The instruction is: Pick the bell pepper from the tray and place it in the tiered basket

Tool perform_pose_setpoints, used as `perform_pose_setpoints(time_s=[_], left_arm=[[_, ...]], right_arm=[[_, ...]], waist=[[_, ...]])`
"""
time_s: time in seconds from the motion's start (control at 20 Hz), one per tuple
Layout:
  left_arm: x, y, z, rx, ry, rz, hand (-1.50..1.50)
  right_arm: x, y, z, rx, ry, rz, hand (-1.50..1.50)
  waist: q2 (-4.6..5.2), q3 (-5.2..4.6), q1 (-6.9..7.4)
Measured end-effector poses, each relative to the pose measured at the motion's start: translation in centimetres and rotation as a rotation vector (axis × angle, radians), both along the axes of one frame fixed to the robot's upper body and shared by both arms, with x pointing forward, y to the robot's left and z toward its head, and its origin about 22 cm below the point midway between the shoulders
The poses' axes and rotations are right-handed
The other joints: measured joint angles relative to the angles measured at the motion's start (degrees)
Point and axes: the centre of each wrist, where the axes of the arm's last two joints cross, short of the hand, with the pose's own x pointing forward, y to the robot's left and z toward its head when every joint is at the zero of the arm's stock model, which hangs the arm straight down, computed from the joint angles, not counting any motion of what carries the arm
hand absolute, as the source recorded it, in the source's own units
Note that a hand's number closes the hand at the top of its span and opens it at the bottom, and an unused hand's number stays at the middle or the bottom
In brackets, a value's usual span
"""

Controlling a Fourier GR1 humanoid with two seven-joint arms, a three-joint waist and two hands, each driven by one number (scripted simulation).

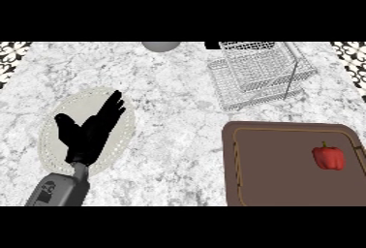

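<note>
Left hand [91,127] is resting open over a pale plate [126,131]; bare counter [175,126] is separating it from tray [286,169], bell pepper [328,157] and tiered basket [261,72].

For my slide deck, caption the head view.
Red bell pepper on brown tray, wire tiered basket behind; open left hand above white plate.

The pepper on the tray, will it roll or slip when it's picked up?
The pepper looks rounded and sits upright, so a nudge would more likely tip or slide it than roll it across the flat tray. Its skin looks smooth, so possibly slippery. It probably keeps its shape when gripped.
</note>
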Motion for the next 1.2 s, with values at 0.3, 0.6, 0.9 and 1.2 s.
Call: perform_pose_setpoints(time_s=[0.3, 0.6, 0.9, 1.2], left_arm=[[0.1, -0.5, 0.3, -0.002, -0.002, 0.003, 0.00], [0.4, 0.7, 0.6, 0.007, 0.006, 0.003, 0.00], [0.6, -0.2, 0.0, 0.006, 0.004, -0.001, 0.00], [-0.2, -0.6, 0.3, 0.008, 0.001, -0.002, 0.00]], right_arm=[[0.3, -0.1, -1.7, -0.019, 0.011, -0.053, -1.50], [0.7, -0.7, -3.0, -0.019, 0.008, -0.081, -1.50], [1.7, -0.3, -3.9, 0.003, -0.017, -0.092, -1.50], [3.0, -0.8, -5.9, 0.026, -0.018, -0.101, -1.50]], waist=[[-0.01, 0.02, -0.05], [-0.01, 0.00, -0.03], [0.00, 0.00, -0.04], [-0.01, 0.00, 0.07]])
